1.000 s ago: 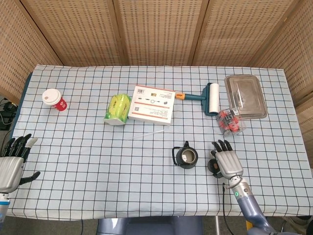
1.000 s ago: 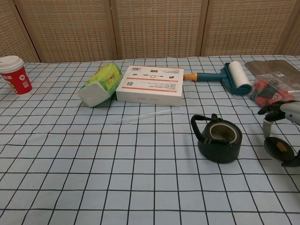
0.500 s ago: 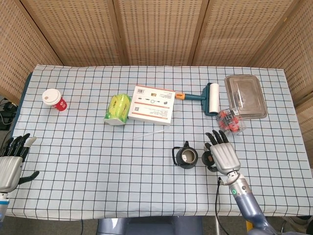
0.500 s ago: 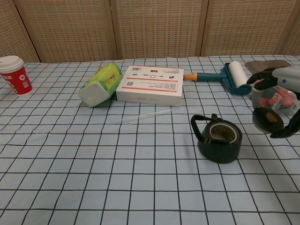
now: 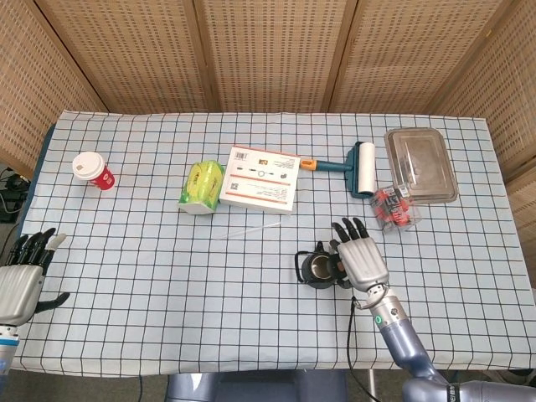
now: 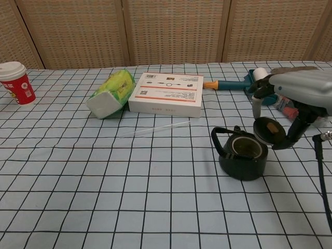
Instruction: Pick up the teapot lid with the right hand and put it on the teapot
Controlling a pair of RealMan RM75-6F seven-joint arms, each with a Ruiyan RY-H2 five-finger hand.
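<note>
The black teapot stands open-topped near the table's front right, also seen as the teapot from the head. My right hand holds the dark round lid between thumb and fingers, in the air just right of and slightly above the teapot's rim. In the head view the right hand covers the lid and overlaps the teapot's right edge. My left hand hangs open at the far left front edge, holding nothing.
A red paper cup, green tissue pack, white box, lint roller, a clear straw, clear plastic container and a small box of red items lie further back on the checked cloth.
My right hand lifted the lid off the table at the right and carried it leftward until it hangs beside the teapot's opening. The left hand barely moved.
</note>
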